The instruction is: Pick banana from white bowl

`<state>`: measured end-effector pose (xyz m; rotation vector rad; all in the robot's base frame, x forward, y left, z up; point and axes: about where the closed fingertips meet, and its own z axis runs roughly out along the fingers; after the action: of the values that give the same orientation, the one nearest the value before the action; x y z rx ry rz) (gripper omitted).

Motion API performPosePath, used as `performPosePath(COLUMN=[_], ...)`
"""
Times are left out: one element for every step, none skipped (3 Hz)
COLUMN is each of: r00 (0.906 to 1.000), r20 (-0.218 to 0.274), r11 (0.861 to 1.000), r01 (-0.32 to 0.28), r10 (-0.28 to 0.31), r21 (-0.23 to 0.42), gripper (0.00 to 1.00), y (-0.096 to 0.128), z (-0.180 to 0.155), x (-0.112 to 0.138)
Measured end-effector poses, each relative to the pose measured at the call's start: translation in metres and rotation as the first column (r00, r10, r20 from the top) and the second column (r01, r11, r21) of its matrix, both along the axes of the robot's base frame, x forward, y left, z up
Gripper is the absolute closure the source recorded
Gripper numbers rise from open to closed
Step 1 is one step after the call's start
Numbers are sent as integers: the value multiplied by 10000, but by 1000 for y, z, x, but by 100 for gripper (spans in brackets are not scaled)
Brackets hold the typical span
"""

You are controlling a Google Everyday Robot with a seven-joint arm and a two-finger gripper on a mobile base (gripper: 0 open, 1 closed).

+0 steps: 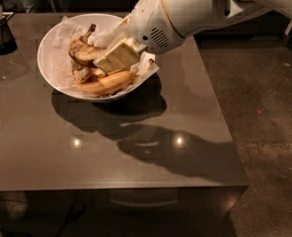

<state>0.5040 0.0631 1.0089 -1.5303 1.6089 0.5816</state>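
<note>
Overripe banana (83,52), skin mostly yellow-tan with brown patches, above white bowl (45,58), at about 10 o'clock from bowl centre. Curved; dark stem up toward 1 o'clock, short of far rim. Held by gripper or not: cannot tell. Seen over crumpled paper liner (62,33) and the other fruit.

Just at 3 o'clock of banana: gripper (110,60), above bowl, over middle of fruit pile. Cream flat pad slanted, lower end toward 8 o'clock, overlapping banana's right end in this view. Touching or only in front: cannot tell. Open, closed or gripping: cannot tell.

At 5 o'clock of banana, under the pad: cleaner yellow-orange bananas (106,84), lying across near side of bowl. At 6 o'clock of banana: small brown fruit piece (82,74), touching the yellow ones.

Paper liner spilling over rim at 4 o'clock of bowl.

White robot arm (185,9) in from 1 o'clock of frame; bulky wrist housing with vent slots above bowl's right rim.

Bowl on grey-brown table (87,152), far-left part of top. Shadow of bowl and arm across tabletop, from 6 round to 4 o'clock of bowl.

Dark container (0,33) at 9 o'clock of bowl, apart from it, near table's far-left corner. Concrete floor (269,107) at 3 o'clock of table.
</note>
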Motion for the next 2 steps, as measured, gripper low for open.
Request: performPosePath(r00=[9998,9989], r20=[185,348], r11=[10000,9989], r01=[29,305], r10=[-30,-317], r21=[71,358], gripper=[100,100], y=[2,5], z=[6,9], x=[-8,-28])
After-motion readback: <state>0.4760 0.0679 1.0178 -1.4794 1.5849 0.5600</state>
